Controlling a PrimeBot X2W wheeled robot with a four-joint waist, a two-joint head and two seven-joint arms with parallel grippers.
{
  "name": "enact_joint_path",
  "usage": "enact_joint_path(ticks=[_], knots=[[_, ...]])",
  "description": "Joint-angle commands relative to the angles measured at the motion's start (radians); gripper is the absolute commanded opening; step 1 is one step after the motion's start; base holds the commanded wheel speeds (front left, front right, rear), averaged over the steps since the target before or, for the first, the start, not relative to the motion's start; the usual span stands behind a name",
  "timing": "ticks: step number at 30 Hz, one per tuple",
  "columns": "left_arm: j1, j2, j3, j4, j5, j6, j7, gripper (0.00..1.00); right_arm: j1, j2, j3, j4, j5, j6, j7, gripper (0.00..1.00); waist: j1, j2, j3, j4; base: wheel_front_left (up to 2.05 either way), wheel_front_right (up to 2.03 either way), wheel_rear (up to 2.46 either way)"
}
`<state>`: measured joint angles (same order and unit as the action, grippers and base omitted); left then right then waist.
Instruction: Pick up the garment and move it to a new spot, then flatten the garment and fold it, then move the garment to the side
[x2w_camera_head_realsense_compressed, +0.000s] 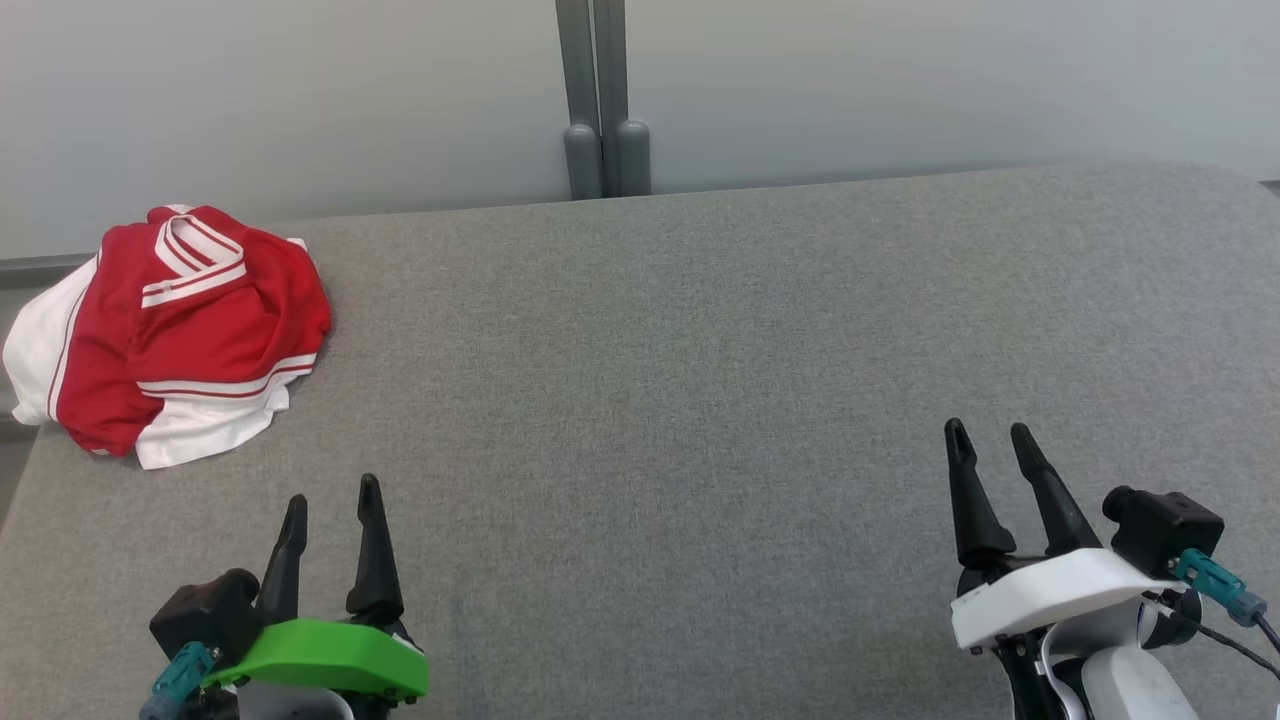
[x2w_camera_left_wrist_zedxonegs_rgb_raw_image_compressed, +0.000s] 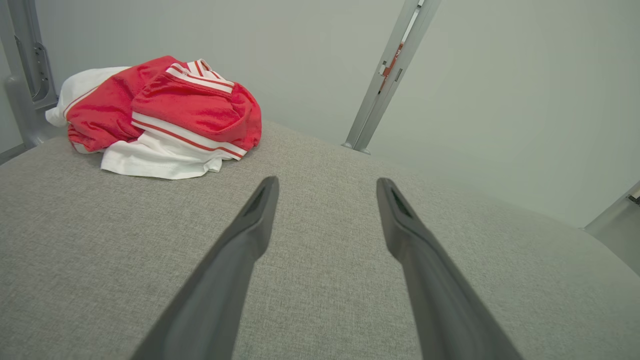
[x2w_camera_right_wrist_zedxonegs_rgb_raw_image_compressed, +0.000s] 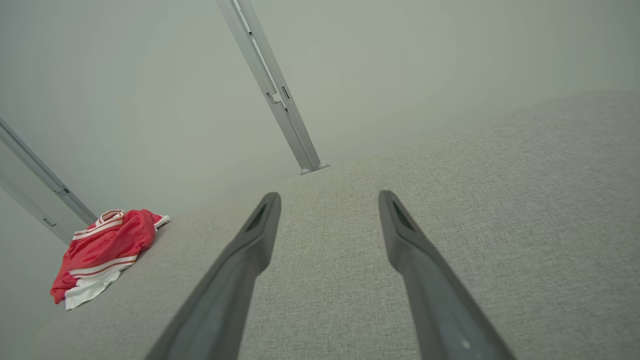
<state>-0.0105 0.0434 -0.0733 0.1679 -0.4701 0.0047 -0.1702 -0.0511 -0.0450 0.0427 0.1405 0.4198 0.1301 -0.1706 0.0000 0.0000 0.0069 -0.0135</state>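
One crumpled red-and-white striped jersey garment (x2w_camera_head_realsense_compressed: 170, 330) lies heaped at the far left corner of the grey woven fabric surface (x2w_camera_head_realsense_compressed: 700, 330). It is untouched, so the pick-up appears not yet begun. Nearer the robot and slightly right of the heap, the green-cowled left gripper (x2w_camera_head_realsense_compressed: 332, 492) hovers with its fingers spread apart and empty; it is probably the arm best placed to reach. A paired grey metal post (x2w_camera_head_realsense_compressed: 603, 100) rises behind the far edge at centre. Well to the right, the white-cowled right gripper (x2w_camera_head_realsense_compressed: 988, 428) likewise holds its fingers parted over bare cloth, leaving the broad middle free, presumably as the new spot.
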Motion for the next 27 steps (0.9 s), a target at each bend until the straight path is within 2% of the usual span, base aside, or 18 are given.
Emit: enact_joint_path(ticks=[1, 27], knots=[[0.003, 0.008, -0.004, -0.006, 0.034, 0.004, -0.011, 1.0, 0.002, -0.006, 0.003, -0.002, -0.029, 0.001, -0.011, 1.0, 0.0, 0.0, 0.0, 0.0, 0.0, 0.0, 0.0], [0.045, 0.009, -0.016, 0.009, 0.222, 0.02, -0.066, 1.0, 0.011, -0.007, 0.024, 0.012, -0.259, 0.001, -0.065, 1.0, 0.0, 0.0, -0.001, -0.001, 0.0, 0.0, 0.0]])
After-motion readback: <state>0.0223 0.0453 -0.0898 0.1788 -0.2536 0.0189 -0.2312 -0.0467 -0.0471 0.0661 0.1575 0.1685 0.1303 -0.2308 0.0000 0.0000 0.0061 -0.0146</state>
